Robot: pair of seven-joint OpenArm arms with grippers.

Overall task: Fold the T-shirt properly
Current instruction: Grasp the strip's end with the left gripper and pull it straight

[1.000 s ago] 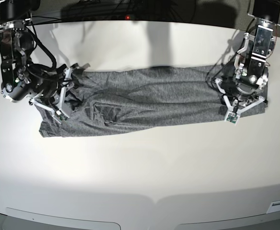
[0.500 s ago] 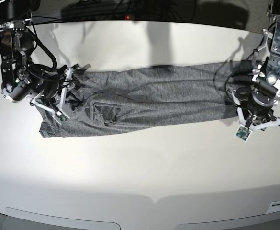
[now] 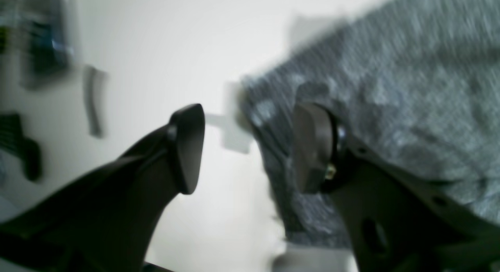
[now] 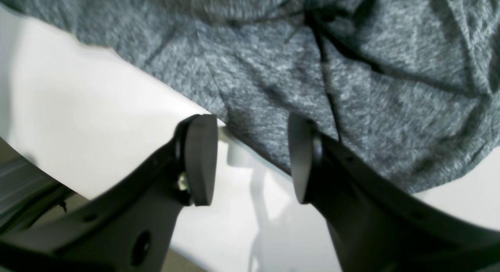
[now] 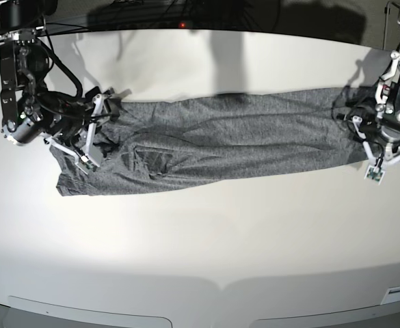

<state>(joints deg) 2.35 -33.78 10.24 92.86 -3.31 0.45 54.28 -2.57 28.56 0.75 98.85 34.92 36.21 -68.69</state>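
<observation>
The heather-grey T-shirt [image 5: 213, 140] lies stretched in a long band across the white table [image 5: 200, 239]. My left gripper [image 5: 383, 156] is at the shirt's right end. In the blurred left wrist view it [image 3: 248, 149] is open, and the shirt's edge [image 3: 371, 88] runs behind the right finger [image 3: 310, 147]. My right gripper [image 5: 97, 133] is at the bunched left end. In the right wrist view it [image 4: 252, 162] is open, just above the shirt's edge [image 4: 293, 69], with nothing clamped between the fingers [image 4: 201, 159].
Dark cables and equipment [image 5: 186, 14] lie beyond the table's far edge. Bare white table [image 5: 200, 273] stretches in front of the shirt. The right arm's body [image 5: 22, 102] stands at the far left.
My left gripper has moved right, from on top of the shirt's right end to its outer edge. The right arm has barely moved.
</observation>
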